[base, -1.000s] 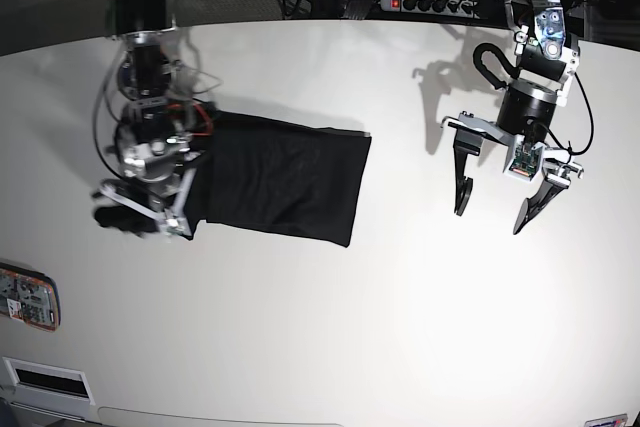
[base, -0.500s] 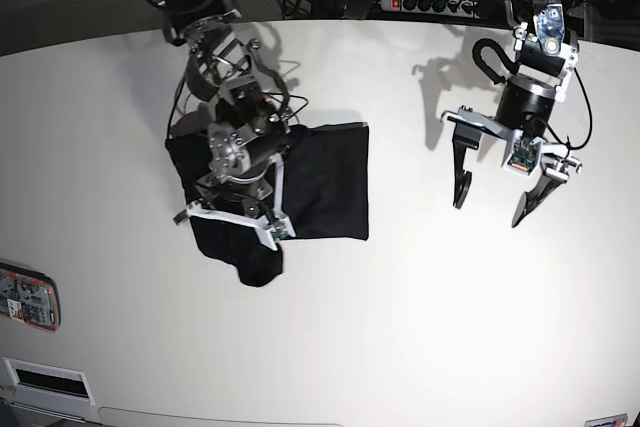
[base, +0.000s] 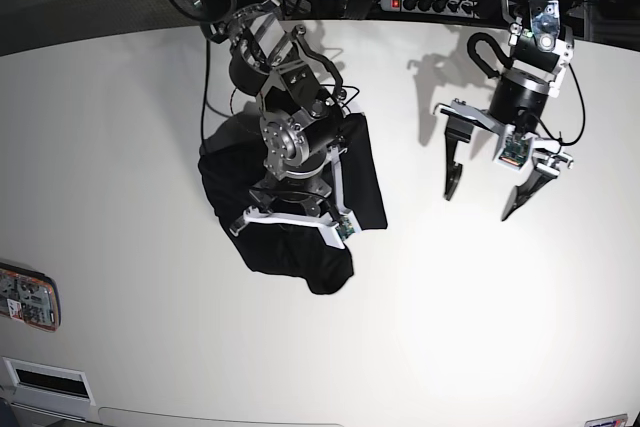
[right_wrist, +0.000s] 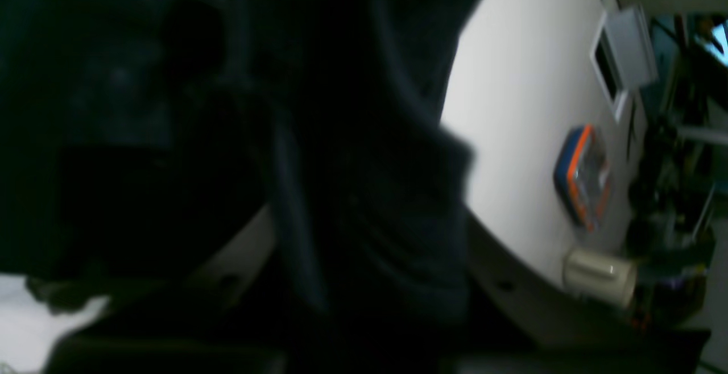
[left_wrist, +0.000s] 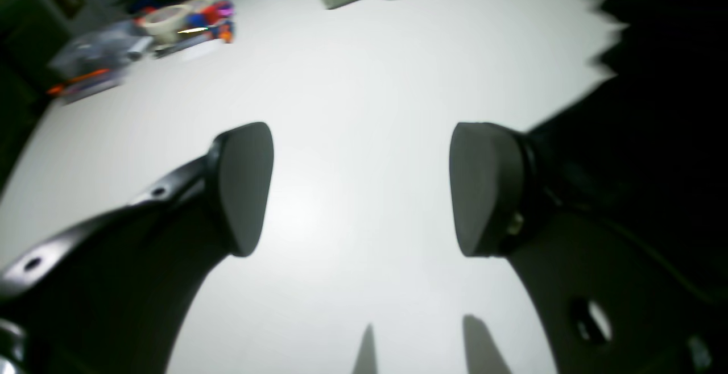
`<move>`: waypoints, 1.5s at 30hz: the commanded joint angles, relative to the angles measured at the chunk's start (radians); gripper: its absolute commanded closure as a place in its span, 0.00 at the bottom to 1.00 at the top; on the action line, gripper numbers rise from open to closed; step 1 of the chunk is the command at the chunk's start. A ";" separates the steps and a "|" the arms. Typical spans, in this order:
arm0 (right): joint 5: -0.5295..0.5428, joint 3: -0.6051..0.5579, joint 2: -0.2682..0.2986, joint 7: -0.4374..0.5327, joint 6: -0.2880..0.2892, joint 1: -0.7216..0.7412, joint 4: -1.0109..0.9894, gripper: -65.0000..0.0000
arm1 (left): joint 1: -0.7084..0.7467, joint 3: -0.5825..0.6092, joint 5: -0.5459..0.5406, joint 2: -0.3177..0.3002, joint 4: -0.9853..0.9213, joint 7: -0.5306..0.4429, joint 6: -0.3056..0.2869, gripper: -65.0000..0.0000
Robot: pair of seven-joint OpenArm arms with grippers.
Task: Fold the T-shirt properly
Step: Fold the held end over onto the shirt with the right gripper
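Directly beneath the right gripper [base: 292, 225], the T-shirt [base: 300, 257] hangs bunched, pinched in its jaws; left gripper [base: 483, 190], well apart, gapes wide.

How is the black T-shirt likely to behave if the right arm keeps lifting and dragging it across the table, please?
The T-shirt will probably stay floppy: it sags in rumpled folds below the right gripper rather than holding a flat shape. It seems light, since a single grip carries the bunch. It may slide easily on the smooth white table, so folds could shift.
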 commanded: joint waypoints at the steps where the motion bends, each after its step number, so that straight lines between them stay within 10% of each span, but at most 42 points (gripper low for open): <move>1: -0.015 -0.010 -0.012 0.033 -0.008 0.019 0.017 1.00 | -0.005 -0.003 -0.011 -0.009 0.016 -0.029 0.011 0.30; 11: -0.009 -0.222 -0.012 0.186 -0.284 0.016 -0.213 1.00 | -0.002 -0.008 -0.013 -0.009 0.020 -0.034 0.011 0.30; 22: 0.065 -0.225 -0.012 0.305 -0.288 -0.024 -0.408 0.99 | 0.053 -0.073 -0.013 -0.023 0.022 -0.141 0.011 0.30; 28: 0.250 -0.231 -0.007 0.303 -0.285 -0.029 -0.353 0.36 | 0.052 -0.071 -0.013 -0.023 0.019 -0.140 0.011 0.30; 32: 0.327 -0.266 -0.007 0.305 -0.285 -0.029 -0.310 0.11 | 0.050 -0.071 -0.013 -0.023 0.019 -0.140 0.011 0.30; 45: 0.490 -0.271 -0.006 0.351 -0.287 -0.032 -0.092 0.02 | 0.050 -0.073 -0.013 -0.043 0.017 -0.140 0.011 0.30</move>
